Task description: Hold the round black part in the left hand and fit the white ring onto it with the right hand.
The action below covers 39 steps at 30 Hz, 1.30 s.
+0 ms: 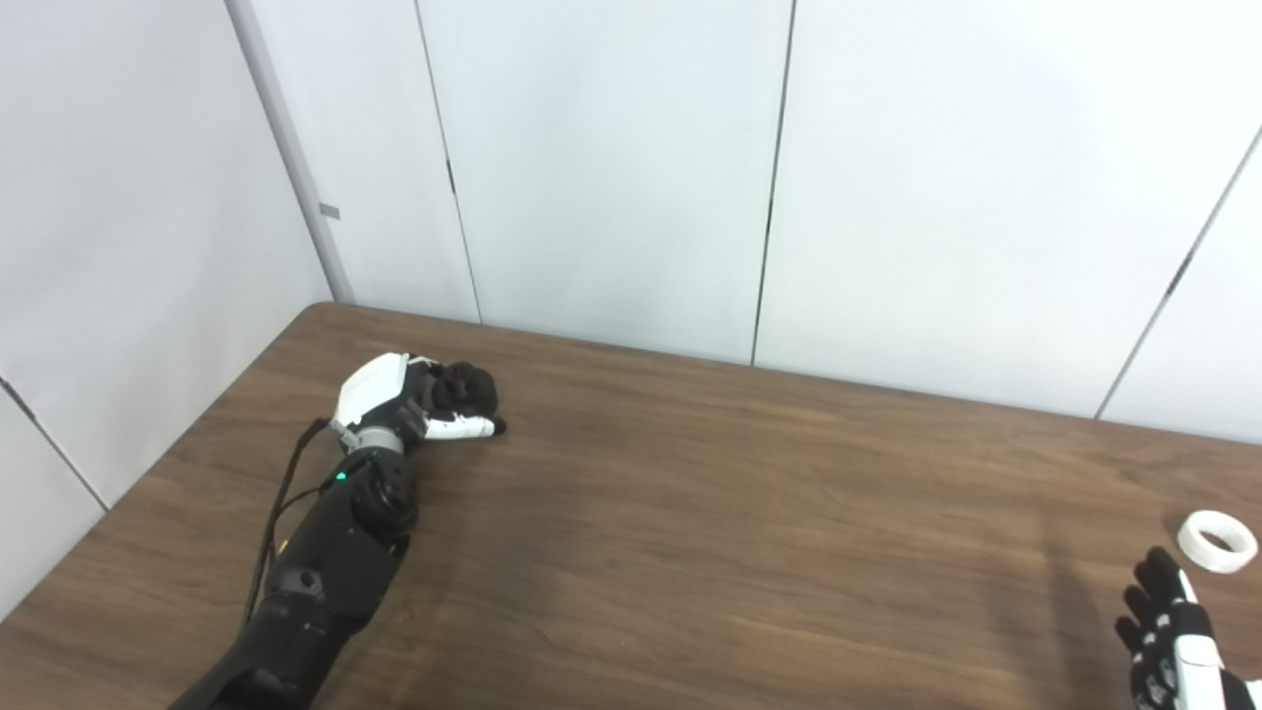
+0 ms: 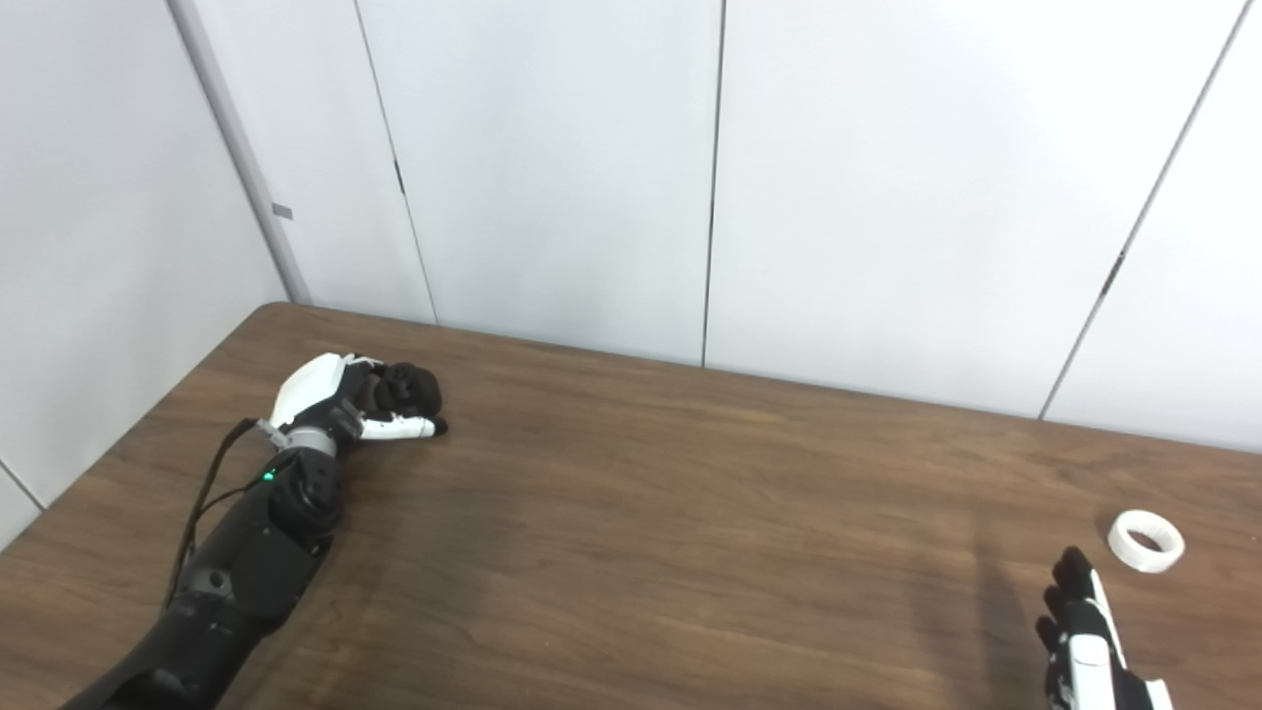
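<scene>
The table [image 1: 690, 513] is dark brown wood grain, smooth with a dull sheen (likely laminate). The ring [image 1: 1218, 540] looks like matt white plastic. The left hand [image 1: 414, 399] has a glossy white plastic shell and matt black fingers; the right hand [image 2: 1085, 641] looks the same. The wall [image 1: 611, 168] is smooth, matt white panels.

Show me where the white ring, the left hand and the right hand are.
white ring [image 2: 1145, 540], right eye view, on its near rim.
left hand [image 1: 380, 390], left eye view, on its white back.
right hand [image 2: 1085, 631], right eye view, on its back.
</scene>
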Motion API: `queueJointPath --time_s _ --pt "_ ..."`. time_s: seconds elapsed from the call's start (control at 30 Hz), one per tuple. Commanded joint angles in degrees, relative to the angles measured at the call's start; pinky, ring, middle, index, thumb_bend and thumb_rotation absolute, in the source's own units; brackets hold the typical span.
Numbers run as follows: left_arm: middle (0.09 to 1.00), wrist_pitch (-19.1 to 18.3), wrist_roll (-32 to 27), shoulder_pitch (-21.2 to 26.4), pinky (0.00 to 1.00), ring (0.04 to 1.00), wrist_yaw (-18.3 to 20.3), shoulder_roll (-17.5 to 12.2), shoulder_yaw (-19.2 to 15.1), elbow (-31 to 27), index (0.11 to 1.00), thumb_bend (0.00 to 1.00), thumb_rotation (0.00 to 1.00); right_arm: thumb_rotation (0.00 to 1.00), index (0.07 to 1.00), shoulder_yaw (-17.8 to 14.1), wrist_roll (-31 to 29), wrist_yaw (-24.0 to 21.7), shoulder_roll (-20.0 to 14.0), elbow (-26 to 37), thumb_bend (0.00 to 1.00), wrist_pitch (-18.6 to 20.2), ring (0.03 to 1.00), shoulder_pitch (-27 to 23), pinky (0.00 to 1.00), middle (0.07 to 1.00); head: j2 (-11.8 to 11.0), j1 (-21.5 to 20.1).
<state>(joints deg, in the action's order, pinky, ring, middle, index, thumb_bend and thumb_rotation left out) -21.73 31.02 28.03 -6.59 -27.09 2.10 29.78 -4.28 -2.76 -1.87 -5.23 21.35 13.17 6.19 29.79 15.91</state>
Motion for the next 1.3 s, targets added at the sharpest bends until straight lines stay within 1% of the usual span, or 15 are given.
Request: queueJointPath --time_s 0.0,0.07,0.17,0.3,0.43,0.5,0.6,0.7,0.73,0.77,0.8,0.83,1.03,1.2,1.27 --pt "0.966 0.6 0.2 3.3 1.00 1.000 -2.1 -2.1 -0.4 -0.3 0.798 1.00 0.40 1.00 1.000 -0.3 0.2 0.3 -0.1 1.9 0.35 -0.9 1.000 -0.7 1.00 1.000 0.1 0.0" --pt "0.963 0.6 0.2 3.2 1.00 1.000 -2.2 -2.0 -0.4 -0.4 0.786 0.99 0.38 1.00 1.000 -0.1 0.4 0.0 -0.4 1.7 0.33 -1.4 1.000 -0.7 1.00 1.000 0.1 0.0" --pt "0.960 0.6 0.0 3.2 1.00 1.000 -2.2 -1.9 -0.4 -0.5 0.777 0.98 0.37 1.00 1.000 -0.1 0.6 0.3 -0.3 1.8 0.34 -0.9 1.000 -0.8 1.00 1.000 0.1 0.0" --pt "0.956 1.0 -0.2 3.1 1.00 1.000 -2.3 -2.0 -0.5 -0.2 0.757 0.97 0.37 1.00 1.000 -0.2 0.4 0.2 -0.2 1.8 0.33 -1.2 1.000 -0.7 1.00 1.000 0.2 -0.1" --pt "0.945 1.8 -0.8 2.9 1.00 1.000 -3.6 -1.6 -1.0 -0.1 0.711 0.95 0.34 1.00 1.000 -0.3 0.4 0.2 -0.3 1.6 0.33 -1.4 1.000 -0.7 1.00 1.000 0.3 0.0" --pt "0.924 1.9 -1.1 2.8 1.00 0.989 -4.8 -1.4 -1.1 -0.1 0.658 0.92 0.29 1.00 1.000 -0.4 0.4 0.3 -0.3 1.6 0.32 -1.3 1.000 -0.7 1.00 1.000 0.4 0.1" --pt "0.911 1.1 -1.0 2.8 1.00 0.981 -5.5 -1.4 -0.7 -0.2 0.631 0.87 0.24 1.00 1.000 -0.5 0.0 0.2 -0.4 1.5 0.31 -1.3 1.000 -0.7 1.00 1.000 0.4 0.1" --pt "0.887 1.1 -1.2 2.7 1.00 0.970 -6.1 -1.4 -0.8 -0.3 0.588 0.82 0.16 1.00 1.000 -0.6 0.3 0.2 -0.5 1.3 0.32 -1.5 1.000 -0.7 1.00 1.000 0.4 0.2" --pt "0.880 1.1 -1.5 2.6 1.00 0.971 -6.0 -1.3 -1.0 -0.5 0.540 0.68 0.11 1.00 1.000 -0.7 0.2 0.2 -0.6 1.3 0.34 -1.6 1.000 -0.7 1.00 1.000 0.5 0.3" --pt "0.873 1.1 -1.9 2.6 1.00 0.971 -6.0 -1.3 -1.2 -0.6 0.514 0.60 0.09 1.00 1.000 -0.7 0.2 0.2 -0.6 1.3 0.35 -1.6 1.000 -0.7 1.00 1.000 0.5 0.4" --pt "0.867 1.2 -2.2 2.5 1.00 0.972 -6.0 -1.2 -1.4 -0.7 0.497 0.56 0.07 1.00 1.000 -0.7 0.2 0.1 -0.7 1.3 0.35 -1.4 1.000 -0.7 1.00 1.000 0.5 0.4" --pt "0.860 1.4 -2.6 2.5 1.00 0.970 -6.0 -1.1 -1.6 -0.7 0.490 0.54 0.06 1.00 1.000 -0.7 0.2 0.0 -0.8 1.3 0.36 -1.5 1.000 -0.7 1.00 1.000 0.6 0.5" --pt "0.832 1.7 -3.5 1.9 1.00 0.932 -6.1 -1.2 -2.1 -1.4 0.482 0.52 0.05 1.00 1.000 -0.9 -0.3 -0.3 -1.0 1.1 0.36 -1.5 1.000 -0.6 1.00 1.000 0.7 0.6" --pt "0.816 2.4 -3.2 1.4 0.99 0.918 -6.5 -1.4 -1.8 -1.7 0.482 0.52 0.05 1.00 1.000 -1.0 -0.3 -0.2 -1.0 0.8 0.39 -1.6 1.000 -0.6 1.00 1.000 0.7 0.6" --pt "0.812 2.8 -2.9 1.2 0.99 0.916 -7.0 -1.4 -1.7 -1.8 0.482 0.52 0.05 1.00 1.000 -0.9 -0.2 -0.4 -1.1 0.8 0.37 -1.9 1.000 -0.6 1.00 1.000 0.9 0.5"
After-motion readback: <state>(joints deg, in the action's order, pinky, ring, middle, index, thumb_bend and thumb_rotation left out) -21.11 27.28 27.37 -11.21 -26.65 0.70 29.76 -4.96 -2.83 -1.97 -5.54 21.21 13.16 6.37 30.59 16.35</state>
